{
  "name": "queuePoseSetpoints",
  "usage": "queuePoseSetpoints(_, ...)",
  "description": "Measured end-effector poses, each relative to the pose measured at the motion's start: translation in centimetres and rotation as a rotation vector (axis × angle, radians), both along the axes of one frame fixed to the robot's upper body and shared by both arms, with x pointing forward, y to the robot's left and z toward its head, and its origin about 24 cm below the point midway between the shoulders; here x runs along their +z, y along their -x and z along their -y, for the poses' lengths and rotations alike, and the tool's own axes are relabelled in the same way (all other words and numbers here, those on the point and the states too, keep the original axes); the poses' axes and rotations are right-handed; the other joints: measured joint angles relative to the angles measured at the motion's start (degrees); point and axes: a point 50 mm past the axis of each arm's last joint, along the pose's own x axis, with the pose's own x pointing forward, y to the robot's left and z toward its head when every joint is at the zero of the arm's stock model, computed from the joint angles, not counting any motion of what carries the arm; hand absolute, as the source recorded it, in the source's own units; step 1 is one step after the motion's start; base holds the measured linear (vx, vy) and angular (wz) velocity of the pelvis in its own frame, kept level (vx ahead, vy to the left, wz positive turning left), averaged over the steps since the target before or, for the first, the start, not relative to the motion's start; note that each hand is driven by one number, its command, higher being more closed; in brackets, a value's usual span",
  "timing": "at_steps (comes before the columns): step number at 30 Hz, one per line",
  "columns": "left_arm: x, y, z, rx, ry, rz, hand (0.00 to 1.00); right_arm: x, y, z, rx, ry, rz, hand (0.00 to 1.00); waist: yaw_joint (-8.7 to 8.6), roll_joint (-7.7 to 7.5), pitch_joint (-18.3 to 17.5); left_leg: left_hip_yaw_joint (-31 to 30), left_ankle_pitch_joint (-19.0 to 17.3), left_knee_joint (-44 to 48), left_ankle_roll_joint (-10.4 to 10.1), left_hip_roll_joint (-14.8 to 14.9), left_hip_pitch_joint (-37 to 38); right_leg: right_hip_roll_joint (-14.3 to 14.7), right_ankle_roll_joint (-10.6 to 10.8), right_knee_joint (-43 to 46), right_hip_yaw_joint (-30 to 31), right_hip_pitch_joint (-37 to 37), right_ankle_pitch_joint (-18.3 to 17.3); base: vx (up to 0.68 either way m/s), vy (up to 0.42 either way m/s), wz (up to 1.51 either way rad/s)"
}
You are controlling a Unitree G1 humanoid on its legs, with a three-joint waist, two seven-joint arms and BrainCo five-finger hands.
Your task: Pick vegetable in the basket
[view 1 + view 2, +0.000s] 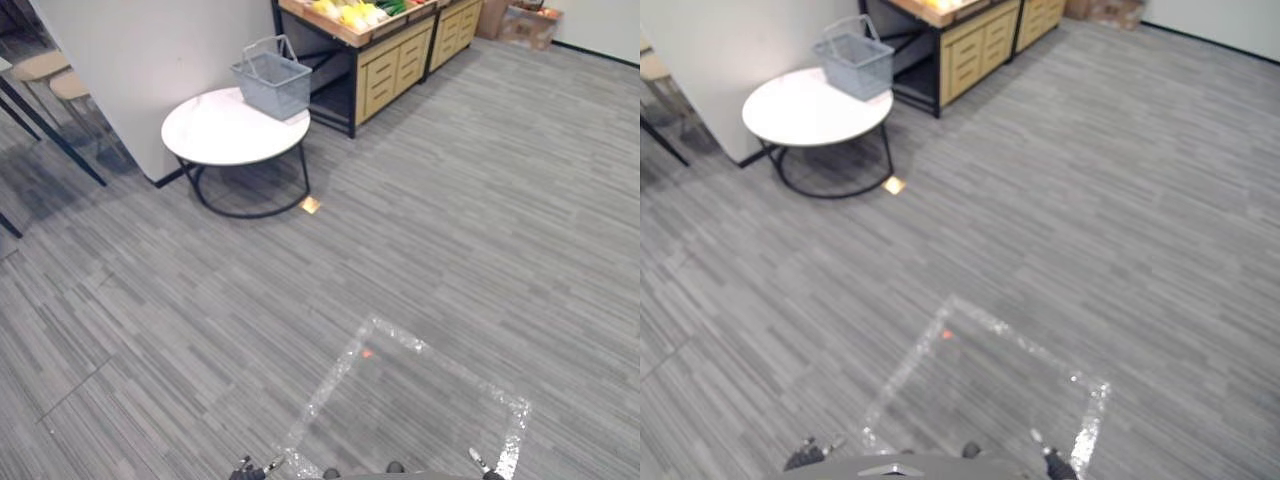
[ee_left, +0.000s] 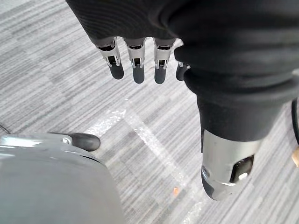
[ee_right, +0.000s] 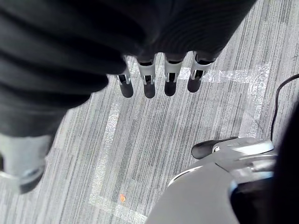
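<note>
My left robot hand (image 2: 135, 65) and right robot hand (image 3: 148, 79) hang over carpet (image 1: 450, 220), fingers straight, holding nothing. A grey basket (image 1: 272, 82) sits on the round white worktop (image 1: 215, 135); vegetables (image 1: 358, 13) lie atop the wooden stand (image 1: 385, 65) nearby.

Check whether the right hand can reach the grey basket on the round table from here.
Probably not. The right hand hangs open over the taped square, while the basket sits on the white round table far across the carpet. Nothing blocks the way; the robot likely needs to walk closer.
</note>
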Motion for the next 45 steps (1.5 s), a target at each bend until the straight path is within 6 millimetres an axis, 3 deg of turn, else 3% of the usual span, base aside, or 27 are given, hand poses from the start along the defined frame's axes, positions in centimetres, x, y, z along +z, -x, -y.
queuePoseSetpoints(39,-0.1,-0.5,0.4,0.062,0.019,0.021,0.0,0.1,-0.4,0.1,-0.055,-0.006,0.023,0.0,0.06,1.28,0.7,1.5,-0.5,0.1,-0.6,0.7,1.1,0.7,-0.5,-1.3,0.0,1.7,0.3,-0.02,-0.012,-0.02)
queuePoseSetpoints(42,0.0,-0.9,0.2,0.066,0.017,0.029,0.0,0.1,-0.7,0.2,-0.044,-0.003,0.03,0.0,0.19,1.06,1.6,1.5,-4.1,8.4,-1.5,1.6,-2.9,0.8,-2.0,1.6,0.0,0.0,-0.9,0.01,-0.041,0.03)
queuePoseSetpoints(43,0.1,-1.1,-0.1,0.074,0.011,0.038,0.0,0.1,-1.1,0.0,-0.034,-0.004,0.039,0.0,0.26,0.68,2.8,1.7,-5.4,15.4,-2.9,2.0,-6.1,0.6,-2.4,3.1,-0.1,-0.6,-2.0,-0.05,-0.07,0.11)
queuePoseSetpoints(45,0.3,-1.9,-0.3,0.089,0.008,0.064,0.0,0.2,-1.7,0.1,-0.022,-0.001,0.049,0.0,0.53,0.43,5.0,1.7,-5.4,30.6,-3.0,3.0,-13.0,0.3,-3.5,5.0,-0.3,-0.8,-3.8,-0.09,-0.094,0.09)
